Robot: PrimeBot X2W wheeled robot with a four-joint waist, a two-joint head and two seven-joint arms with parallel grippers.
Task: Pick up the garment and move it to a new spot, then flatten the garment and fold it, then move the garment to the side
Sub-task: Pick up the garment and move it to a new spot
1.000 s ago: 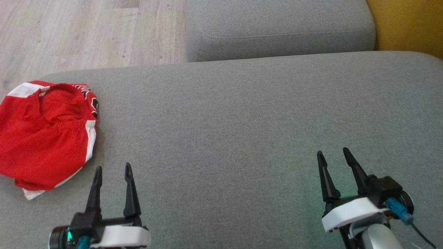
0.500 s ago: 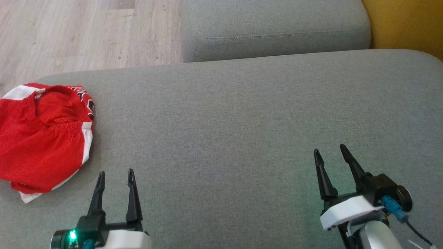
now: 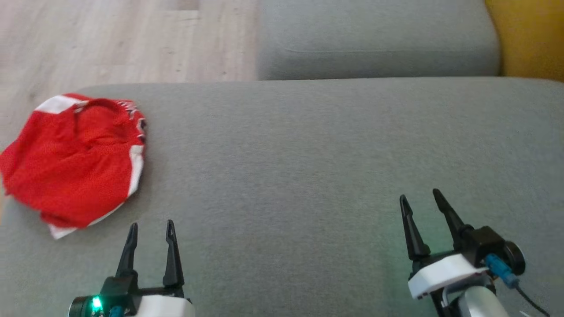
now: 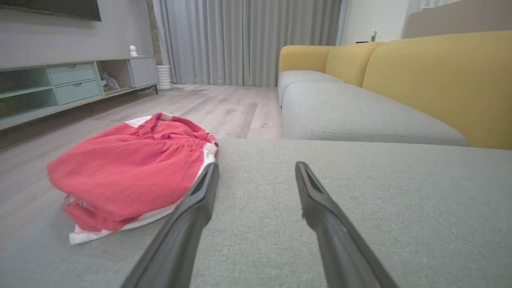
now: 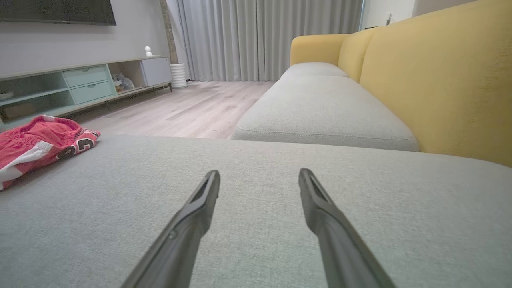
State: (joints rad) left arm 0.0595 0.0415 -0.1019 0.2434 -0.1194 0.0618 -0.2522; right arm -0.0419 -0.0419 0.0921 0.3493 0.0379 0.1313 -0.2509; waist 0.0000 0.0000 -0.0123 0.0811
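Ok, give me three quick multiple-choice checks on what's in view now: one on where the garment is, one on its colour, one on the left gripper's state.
1. Where on the seat is the garment?
A. the middle
B. the right end
C. the left end

2. What is its main colour?
A. blue
B. red
C. yellow

3. The left gripper is:
A. open and empty
B. shut on the garment
C. shut and empty

Answers:
1 C: the head view shows it at the seat's left end, by the edge.
2 B: the cloth is red with white trim.
3 A: its fingers stand apart with nothing between them, and the garment lies off to their side.
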